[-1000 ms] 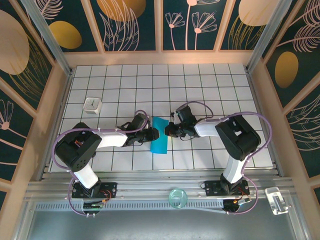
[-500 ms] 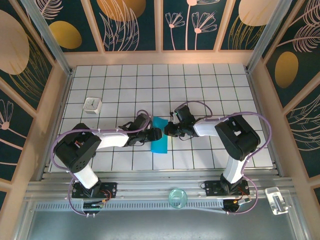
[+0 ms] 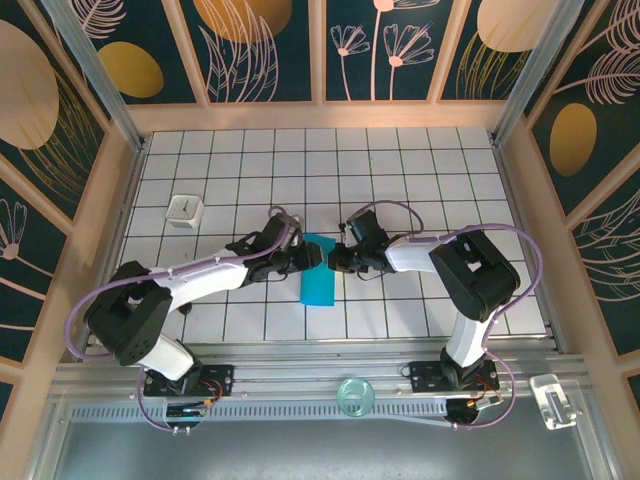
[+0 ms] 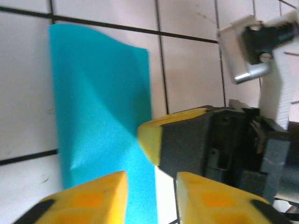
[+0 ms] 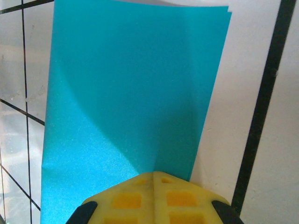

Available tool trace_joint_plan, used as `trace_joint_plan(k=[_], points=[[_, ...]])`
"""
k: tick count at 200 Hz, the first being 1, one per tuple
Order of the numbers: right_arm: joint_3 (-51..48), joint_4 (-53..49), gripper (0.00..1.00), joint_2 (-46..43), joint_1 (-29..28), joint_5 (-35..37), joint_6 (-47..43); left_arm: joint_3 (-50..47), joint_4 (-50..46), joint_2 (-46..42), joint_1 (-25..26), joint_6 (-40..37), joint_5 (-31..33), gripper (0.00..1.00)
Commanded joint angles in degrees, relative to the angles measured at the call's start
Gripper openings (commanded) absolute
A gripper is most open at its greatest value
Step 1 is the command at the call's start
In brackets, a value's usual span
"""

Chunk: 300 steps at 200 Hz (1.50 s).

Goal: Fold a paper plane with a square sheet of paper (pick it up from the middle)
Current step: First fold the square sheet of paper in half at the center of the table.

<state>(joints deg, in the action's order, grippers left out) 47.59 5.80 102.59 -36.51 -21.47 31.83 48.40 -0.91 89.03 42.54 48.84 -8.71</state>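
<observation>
Teal-blue paper [image 3: 318, 283], folded over, lies on the white tiled bench [image 3: 420, 180] between both arms. The right fingers [image 5: 126, 198] are squeezed together on its edge. The left fingers [image 4: 91, 198] sit a little apart over it.

Folded teal paper [image 3: 318, 288], slightly curled
</observation>
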Motion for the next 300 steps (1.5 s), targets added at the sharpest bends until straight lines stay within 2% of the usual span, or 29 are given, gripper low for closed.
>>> trace_joint_plan(k=[1, 22, 57, 89, 105, 132, 162, 218, 250, 271, 300], points=[[-2.0, -7.5, 0.00, 3.9, 0.0, 7.7, -1.2, 1.9, 0.2, 3.7, -0.4, -1.7, -2.7, 0.26], [-2.2, -7.5, 0.00, 3.8, 0.0, 8.0, -1.3, 1.3, 0.8, 6.9, -2.0, -2.7, -2.3, 0.20], [-2.6, -7.7, 0.00, 4.0, 0.0, 8.5, -1.2, -2.6, 2.6, 8.8, -4.1, -3.7, -1.4, 0.15], [-2.7, -8.4, 0.00, 4.9, 0.0, 9.8, -1.9, -4.9, 2.7, 9.5, -4.8, -3.9, -0.7, 0.16], [-2.7, -8.4, 0.00, 5.0, 0.0, 9.7, -2.0, -3.5, 1.3, 6.1, -5.3, -5.0, -0.8, 0.19], [-2.4, -8.4, 0.00, 4.8, 0.0, 9.5, -2.2, -0.6, 4.2, 3.2, -5.4, -5.0, -4.6, 0.25], [-2.5, -8.3, 0.00, 4.5, 0.0, 9.7, -2.1, 3.0, 3.9, 8.6, -6.4, -6.5, -6.2, 0.22], [-2.6, -8.7, 0.00, 4.3, 0.0, 9.9, -2.0, 6.1, 2.8, 17.4, -9.9, -10.9, -4.7, 0.15], [-2.8, -9.0, 0.00, 4.0, 0.0, 10.1, -2.0, 7.0, 1.7, 15.2, -11.6, -12.3, -5.2, 0.17], [-2.8, -9.0, 0.00, 4.0, 0.0, 10.2, -2.0, 7.0, 5.0, 12.7, -11.7, -10.3, -10.2, 0.21], [-2.8, -8.8, 0.00, 4.0, 0.0, 10.2, -2.0, 10.5, 5.0, 16.4, -11.7, -9.9, -11.9, 0.21]])
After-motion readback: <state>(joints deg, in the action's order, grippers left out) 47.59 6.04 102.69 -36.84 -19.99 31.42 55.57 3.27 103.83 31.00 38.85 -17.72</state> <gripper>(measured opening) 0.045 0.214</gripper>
